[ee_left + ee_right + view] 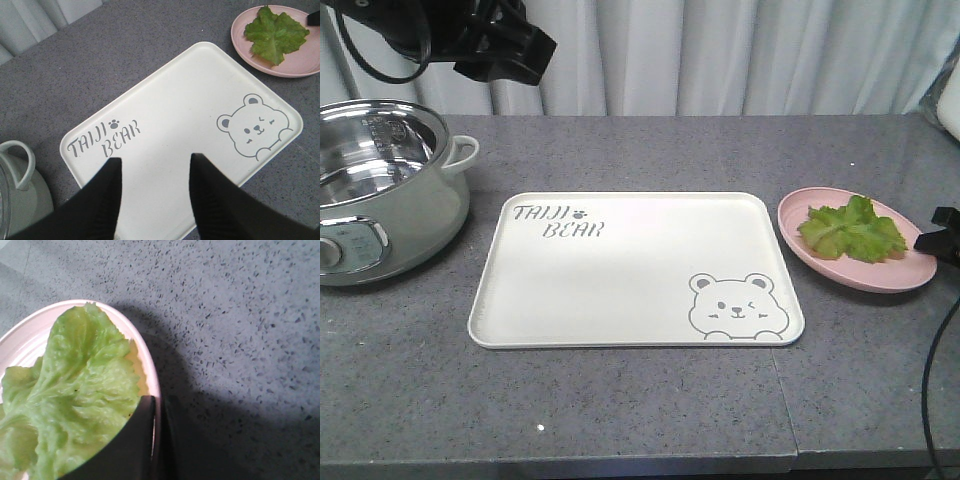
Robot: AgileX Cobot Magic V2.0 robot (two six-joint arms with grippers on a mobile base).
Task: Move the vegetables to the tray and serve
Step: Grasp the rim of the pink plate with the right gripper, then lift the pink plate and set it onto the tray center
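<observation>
right gripper (157, 410) is down at the right-hand rim of the pink plate (800, 245), and the lettuce leaf (852, 230) lies flat in that plate, just right of the tray (620, 300) and not on it yet. the step in hand looks like the grab. to do it well, the tips want to come inward off the rim and onto the ruffled edge of the leaf, pinching a fold of green and not the plastic. a bite near the thicker pale rib looks safest, since the thin frill could tear or slip. then a straight lift before swinging left onto the tray, so the leaf rides along in the plate. now the jaws: on the right they're drawn to a thin slit, with the plate's rim showing in that slit and one dark finger (132, 445) overlapping the leaf's edge, but whether they actually clamp the rim yet i can't tell. left gripper (155, 195) hangs well above the tray, jaws spread wide, nothing between them, touching nothing. the cooking pot (380, 190) sits off to the tray's left.
</observation>
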